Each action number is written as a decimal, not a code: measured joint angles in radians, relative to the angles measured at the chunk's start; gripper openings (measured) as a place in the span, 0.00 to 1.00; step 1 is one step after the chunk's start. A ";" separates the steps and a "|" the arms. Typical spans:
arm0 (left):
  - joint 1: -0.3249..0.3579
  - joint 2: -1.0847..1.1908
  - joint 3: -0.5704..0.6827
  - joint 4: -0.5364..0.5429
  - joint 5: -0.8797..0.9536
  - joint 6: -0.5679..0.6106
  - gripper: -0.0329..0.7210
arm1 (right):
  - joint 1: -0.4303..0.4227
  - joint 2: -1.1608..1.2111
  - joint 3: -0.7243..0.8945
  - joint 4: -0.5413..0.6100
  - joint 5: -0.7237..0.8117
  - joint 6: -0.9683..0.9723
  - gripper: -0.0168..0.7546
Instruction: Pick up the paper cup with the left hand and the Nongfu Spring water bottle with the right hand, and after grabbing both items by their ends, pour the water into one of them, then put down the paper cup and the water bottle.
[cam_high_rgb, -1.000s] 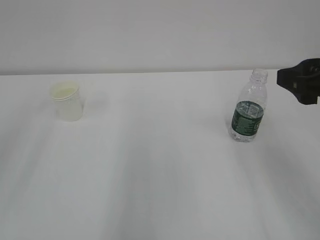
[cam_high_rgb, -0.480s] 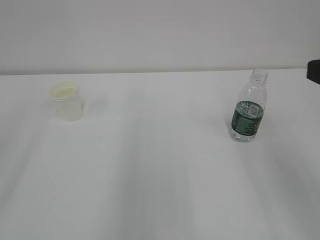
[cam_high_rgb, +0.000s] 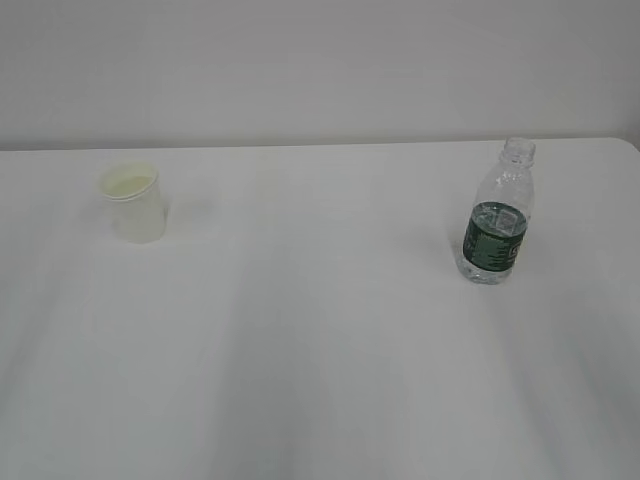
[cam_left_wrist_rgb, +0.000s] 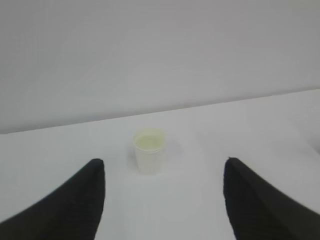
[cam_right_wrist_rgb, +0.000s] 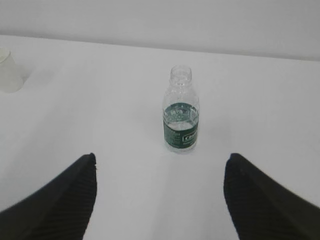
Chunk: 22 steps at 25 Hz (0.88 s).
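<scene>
Left gripper (cam_left_wrist_rgb: 165, 172) stands wide with nothing between its jaws — the cup (cam_left_wrist_rgb: 149, 151) sits upright on the table (cam_left_wrist_rgb: 200, 200) ahead of the gap, apart from both fingers. Right gripper (cam_right_wrist_rgb: 160, 170) is wide too — the bottle (cam_right_wrist_rgb: 180, 111) stands capless ahead of its gap, untouched.

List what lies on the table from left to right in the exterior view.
paper cup → Nongfu Spring water bottle
</scene>
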 joint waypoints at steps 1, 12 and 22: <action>0.000 -0.013 0.000 -0.004 0.023 0.000 0.74 | 0.000 -0.010 0.000 0.000 0.023 0.000 0.79; 0.000 -0.072 -0.080 -0.020 0.375 0.000 0.73 | 0.000 -0.091 0.000 0.000 0.343 0.000 0.79; 0.000 -0.072 -0.078 -0.039 0.633 -0.001 0.70 | 0.000 -0.093 0.002 -0.067 0.592 0.000 0.79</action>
